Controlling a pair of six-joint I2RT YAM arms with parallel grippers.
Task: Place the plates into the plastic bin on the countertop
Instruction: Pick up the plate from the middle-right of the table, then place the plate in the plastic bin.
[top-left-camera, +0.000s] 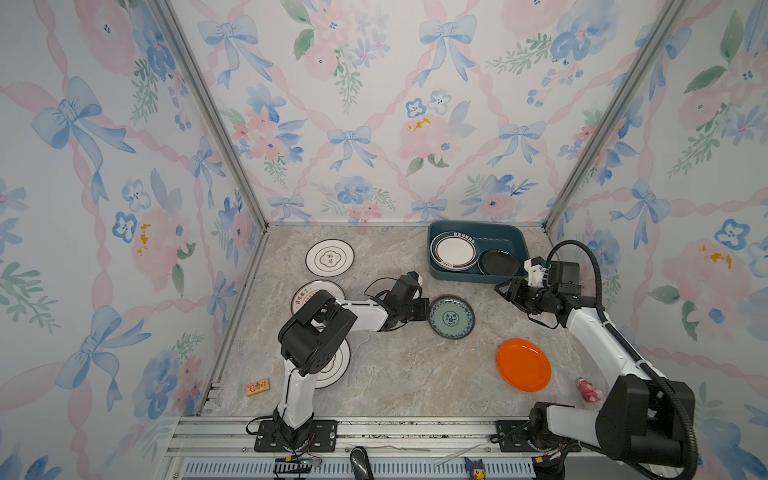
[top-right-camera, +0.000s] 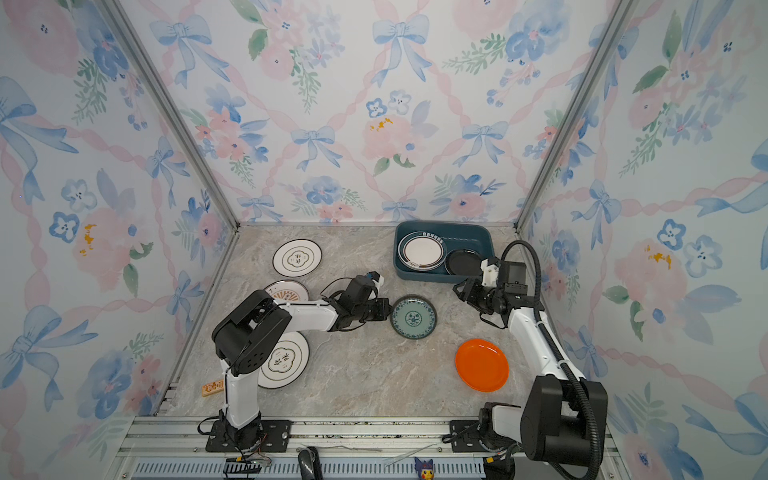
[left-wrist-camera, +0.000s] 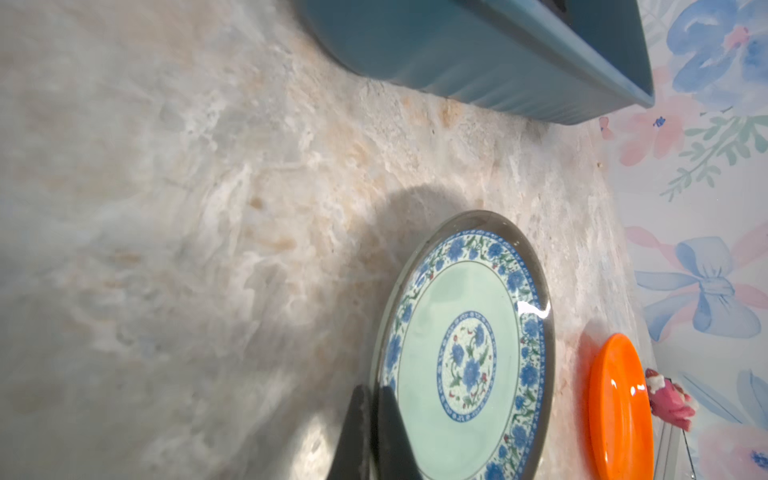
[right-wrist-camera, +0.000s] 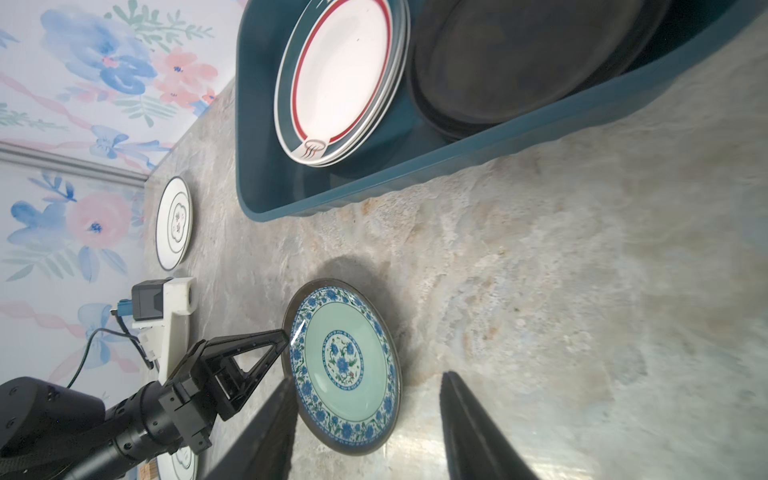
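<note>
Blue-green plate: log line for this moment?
left pincer: shut on blue-green plate rim | right pincer: open, empty | plastic bin: teal-rimmed plate, black plate inside

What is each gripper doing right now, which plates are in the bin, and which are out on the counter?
left gripper: shut on the rim of the blue-green plate
right gripper: open, empty, by the plastic bin's near wall
in bin: teal-rimmed plate, black plate, side by side
on countertop: blue-green plate, orange plate, far emblem plate, near emblem plate, sunburst plate partly hidden by the left arm
</note>
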